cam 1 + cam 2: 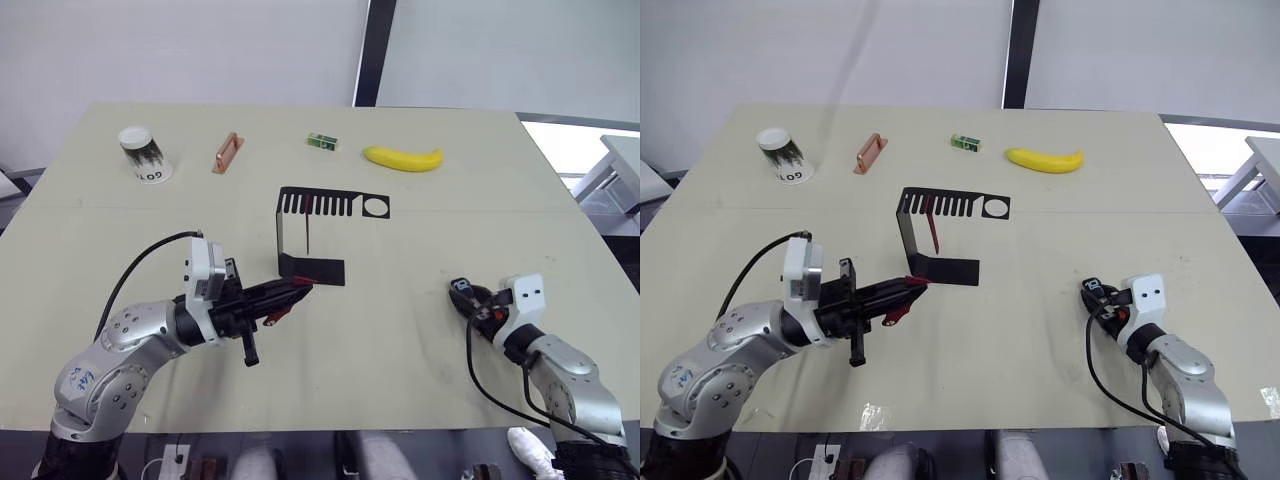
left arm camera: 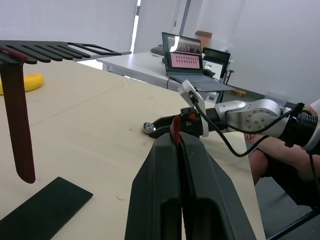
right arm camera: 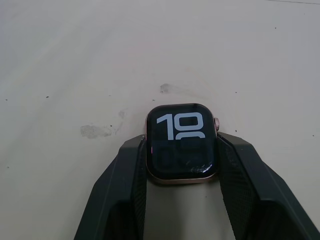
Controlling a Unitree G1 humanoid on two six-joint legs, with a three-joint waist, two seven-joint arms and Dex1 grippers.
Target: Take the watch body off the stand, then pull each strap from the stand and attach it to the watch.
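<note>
The black stand is at the table's middle, its slotted top raised over the flat base. One dark red strap hangs from a slot; it is also in the left wrist view. My left gripper is just left of the base, shut on the other dark red strap, whose end pokes up between the fingers. At the right front, my right gripper is shut on the watch body, low over the table. The lit screen faces up between the fingers.
Along the far side of the table are a paper cup, an orange-brown handle piece, a small green box and a banana. A laptop sits on another desk beyond the table.
</note>
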